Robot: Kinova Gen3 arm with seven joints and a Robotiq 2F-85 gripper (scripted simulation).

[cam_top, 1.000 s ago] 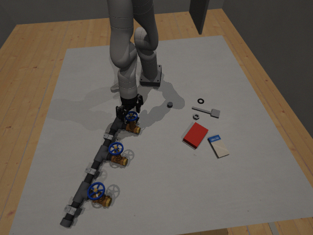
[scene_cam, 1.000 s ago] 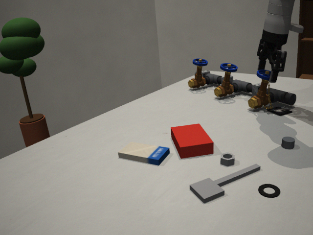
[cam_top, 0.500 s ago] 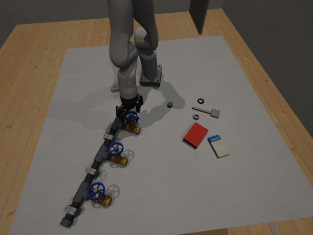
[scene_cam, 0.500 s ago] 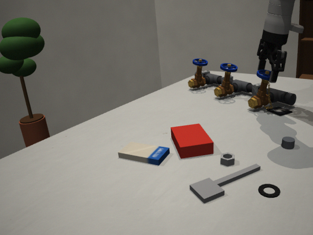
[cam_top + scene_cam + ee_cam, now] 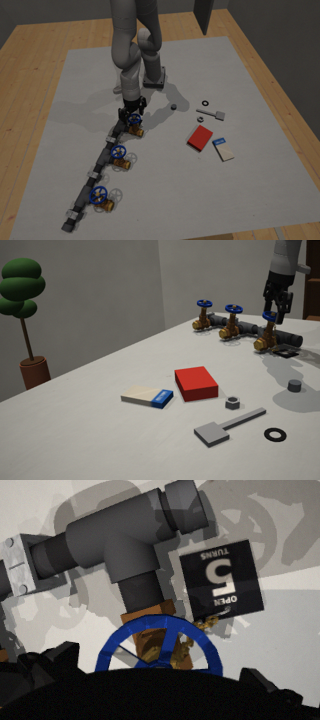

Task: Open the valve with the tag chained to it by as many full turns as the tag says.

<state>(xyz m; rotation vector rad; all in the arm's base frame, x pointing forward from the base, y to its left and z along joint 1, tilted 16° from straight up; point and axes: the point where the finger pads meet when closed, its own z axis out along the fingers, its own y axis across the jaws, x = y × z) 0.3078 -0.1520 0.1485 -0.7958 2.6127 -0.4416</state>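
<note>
Three brass valves with blue handwheels stand along a dark grey pipe. The valve nearest the arm's base has a brass chain to a black tag that lies on the mat and reads "OPEN 5 TURNS". My gripper is open, its fingers astride and just above this handwheel, not gripping it. The middle valve and the far valve have no tag.
On the mat to the right lie a red block, a white and blue box, a grey paddle-shaped part, a hex nut, a black washer and a small grey cylinder. The arm's base stands behind the valve.
</note>
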